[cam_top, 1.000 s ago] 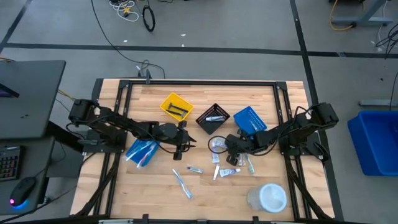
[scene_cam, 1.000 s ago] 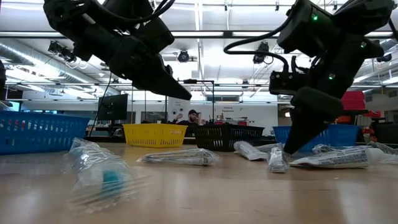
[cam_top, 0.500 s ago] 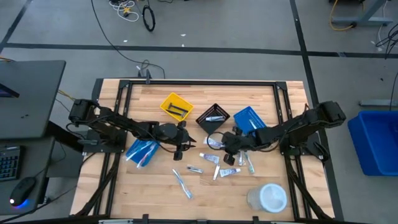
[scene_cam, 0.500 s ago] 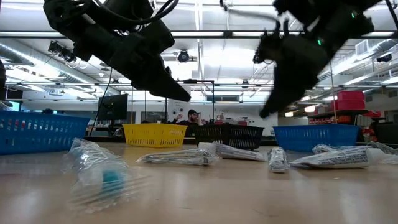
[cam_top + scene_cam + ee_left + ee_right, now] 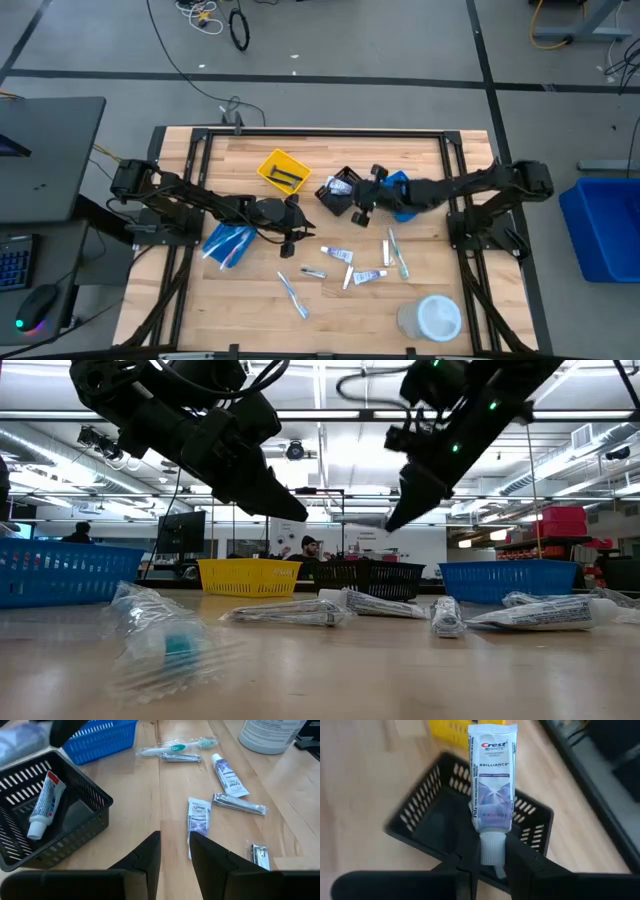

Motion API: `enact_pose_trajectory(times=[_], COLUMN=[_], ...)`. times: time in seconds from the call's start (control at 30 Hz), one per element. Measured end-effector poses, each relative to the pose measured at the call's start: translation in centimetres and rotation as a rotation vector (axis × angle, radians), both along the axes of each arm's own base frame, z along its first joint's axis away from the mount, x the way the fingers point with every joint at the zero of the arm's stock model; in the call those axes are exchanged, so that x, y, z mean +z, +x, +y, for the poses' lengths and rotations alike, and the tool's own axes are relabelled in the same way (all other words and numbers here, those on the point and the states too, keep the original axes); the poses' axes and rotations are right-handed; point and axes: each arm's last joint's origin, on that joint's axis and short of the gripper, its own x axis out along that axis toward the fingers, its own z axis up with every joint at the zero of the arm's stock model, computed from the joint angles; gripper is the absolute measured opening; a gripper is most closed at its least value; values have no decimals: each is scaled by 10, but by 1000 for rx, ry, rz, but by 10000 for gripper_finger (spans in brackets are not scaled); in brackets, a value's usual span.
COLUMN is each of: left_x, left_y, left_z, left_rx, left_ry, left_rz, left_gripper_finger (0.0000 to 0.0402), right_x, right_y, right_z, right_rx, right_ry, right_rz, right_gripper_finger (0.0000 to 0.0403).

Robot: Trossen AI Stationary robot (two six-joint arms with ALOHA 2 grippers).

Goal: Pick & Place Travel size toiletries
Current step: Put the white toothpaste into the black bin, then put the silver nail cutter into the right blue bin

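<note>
My right gripper (image 5: 492,856) is shut on a white-and-purple toothpaste tube (image 5: 491,785) and hangs over the black bin (image 5: 420,815), between the yellow bin (image 5: 284,171) and the blue bin (image 5: 405,188). A second tube (image 5: 45,805) lies in the black bin (image 5: 95,802). My left gripper (image 5: 175,851) is open with a narrow gap. It hovers above the table near its middle (image 5: 296,232) and touches nothing. More tubes (image 5: 227,772) (image 5: 199,815), toothbrushes (image 5: 175,747) (image 5: 292,293) and small metal items (image 5: 239,804) lie flat on the wood. My right gripper pinches the tube by its white cap end (image 5: 491,849) between its two fingers. The tube's body sticks out straight ahead beyond the fingertips, printed face toward the wrist camera. It is lifted clear, above the black bin.
A round white tub (image 5: 433,318) stands near the table's near right corner. Another blue bin, with wrapped toothbrushes in it, stands near the left arm. The left half of the near edge is bare wood (image 5: 220,310). In the low view, wrapped items (image 5: 285,612) (image 5: 165,640) lie in front.
My right gripper has risen from the table right of centre and moved toward the far edge, carrying the tube, until it is above the black bin. The left arm has kept still.
</note>
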Motion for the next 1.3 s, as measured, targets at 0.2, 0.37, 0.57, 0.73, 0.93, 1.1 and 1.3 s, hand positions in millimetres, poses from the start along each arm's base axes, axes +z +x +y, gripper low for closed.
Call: enact_pose_trajectory(times=[0.2,0.37,0.57,0.73,0.93,1.1,1.3], left_x=[0,0,0,0,0,0,-1], left_y=[0,0,0,0,0,-1,-8], left_z=[0,0,0,0,0,-10,-46], left_rx=[0,-1,-2,-15,-11,-126,-280], left_ry=[1,1,4,30,11,-112,-113], left_rz=[0,0,1,0,0,16,33], left_gripper_finger=[110,110,110,110,110,110,121], right_x=[-12,-15,-16,-15,-8,-4,-4], right_y=[3,3,2,4,17,22,22], right_z=[-23,-38,-42,-40,-17,5,20], right_rx=[220,197,183,180,289,310,301], right_ry=[19,7,9,14,76,131,194], right_rz=[106,115,112,85,-53,-130,-148], right_gripper_finger=[74,94,158,205,228,222,206])
